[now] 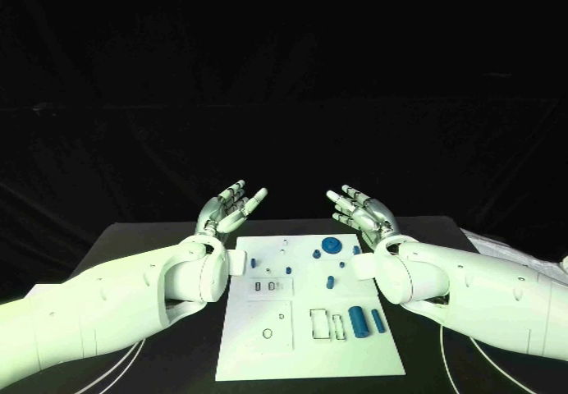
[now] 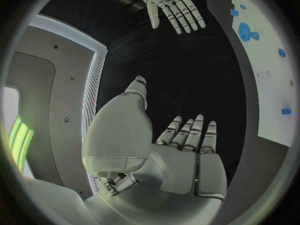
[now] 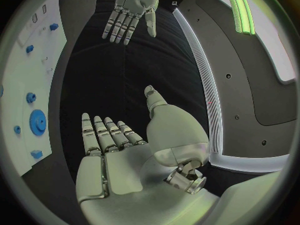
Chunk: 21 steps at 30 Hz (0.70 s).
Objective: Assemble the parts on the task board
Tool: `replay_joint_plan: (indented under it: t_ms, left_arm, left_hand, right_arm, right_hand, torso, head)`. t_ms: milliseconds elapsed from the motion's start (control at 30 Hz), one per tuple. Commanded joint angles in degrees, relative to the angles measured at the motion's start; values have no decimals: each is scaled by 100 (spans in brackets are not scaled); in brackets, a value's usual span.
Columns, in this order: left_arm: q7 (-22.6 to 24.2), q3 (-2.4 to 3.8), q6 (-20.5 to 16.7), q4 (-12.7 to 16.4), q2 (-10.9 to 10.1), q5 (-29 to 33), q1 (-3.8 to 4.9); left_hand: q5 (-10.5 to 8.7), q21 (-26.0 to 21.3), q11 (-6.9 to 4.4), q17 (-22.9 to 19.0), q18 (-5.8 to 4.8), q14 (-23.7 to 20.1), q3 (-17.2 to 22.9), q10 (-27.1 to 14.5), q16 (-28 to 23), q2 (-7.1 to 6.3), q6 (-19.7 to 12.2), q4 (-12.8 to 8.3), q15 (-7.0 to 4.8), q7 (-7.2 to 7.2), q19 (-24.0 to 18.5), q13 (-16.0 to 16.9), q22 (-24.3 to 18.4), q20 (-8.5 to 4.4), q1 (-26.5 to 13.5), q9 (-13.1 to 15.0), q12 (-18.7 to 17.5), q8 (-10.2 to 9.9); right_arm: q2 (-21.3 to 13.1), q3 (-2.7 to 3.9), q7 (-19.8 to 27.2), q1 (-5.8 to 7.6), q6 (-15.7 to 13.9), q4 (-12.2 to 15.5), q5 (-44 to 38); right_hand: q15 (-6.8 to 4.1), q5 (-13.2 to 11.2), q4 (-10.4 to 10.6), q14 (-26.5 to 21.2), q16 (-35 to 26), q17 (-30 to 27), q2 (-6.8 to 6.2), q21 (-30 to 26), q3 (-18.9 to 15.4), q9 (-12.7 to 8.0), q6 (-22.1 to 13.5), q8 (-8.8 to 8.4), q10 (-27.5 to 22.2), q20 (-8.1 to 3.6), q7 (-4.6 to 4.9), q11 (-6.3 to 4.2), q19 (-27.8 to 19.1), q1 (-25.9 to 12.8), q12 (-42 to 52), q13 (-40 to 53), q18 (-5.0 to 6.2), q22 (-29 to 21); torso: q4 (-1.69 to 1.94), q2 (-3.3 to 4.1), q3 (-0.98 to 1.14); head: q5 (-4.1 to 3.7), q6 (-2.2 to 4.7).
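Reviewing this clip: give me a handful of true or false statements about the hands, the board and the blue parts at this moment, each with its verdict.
1. The silver left hand holds a blue part. False: it is open and holds nothing.
2. The silver right hand is raised beyond the white task board, fingers apart. True.
3. The large round blue gear lies on the board's far part. True.
4. The thick blue cylinder lies on the black table, off the board. False: it lies on the board, near its right edge.
5. The two hands touch each other. False: they are apart.
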Motion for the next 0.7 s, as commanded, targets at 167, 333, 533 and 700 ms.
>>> replay_joint_plan:
  t_ms: [167,333,533,700]
  left_arm:
    - [115,1,394,-8,12,-59,10]
    - [115,1,394,-8,12,-59,10]
    - [205,1,741,-24,-245,-62,8]
    - [135,6,766,212,-470,-108,26]
  left_hand:
    - [32,88,127,59,222,412,59,239,87,57,241,83,97,687,214,32,50,102,355,26,65,59]
    - [-28,553,285,241,281,1934,250,1424,445,409,1231,34,168,762,1563,138,296,96,525,132,264,253]
    - [-53,1320,25,359,583,3365,218,3624,833,644,2907,-117,-154,646,3468,252,603,54,703,258,610,563]
    - [-60,1597,-132,456,615,4086,122,4207,947,697,3617,-375,-360,520,4191,228,671,-123,875,238,627,604]
  right_arm:
    - [101,-81,-534,117,1640,-234,-680]
    - [134,-112,-626,158,1914,-314,-781]
    - [-65,-87,-278,271,1126,-556,-2083]
    - [-143,-59,-354,362,999,-586,-2544]
  right_hand:
    - [39,-144,-520,1285,179,105,166,297,167,117,1110,192,1371,35,869,48,919,896,209,117,322,152]
    - [-235,-182,-815,3353,550,220,185,797,323,239,2680,435,3381,31,696,-168,2212,1258,521,222,645,346]
    - [-375,-201,-989,3856,556,190,161,926,456,234,3583,436,3877,10,596,-300,2526,1334,477,189,746,333]
    - [-464,-271,-1287,4182,522,191,66,1025,639,240,4086,391,4206,-62,531,-381,2763,1484,400,186,762,320]
  torso:
    - [0,0,1]
    - [0,0,1]
    - [-19,134,25]
    - [-3,288,27]
  head:
    - [-1,-1]
    - [-1,-1]
    - [-47,54]
    - [-84,100]
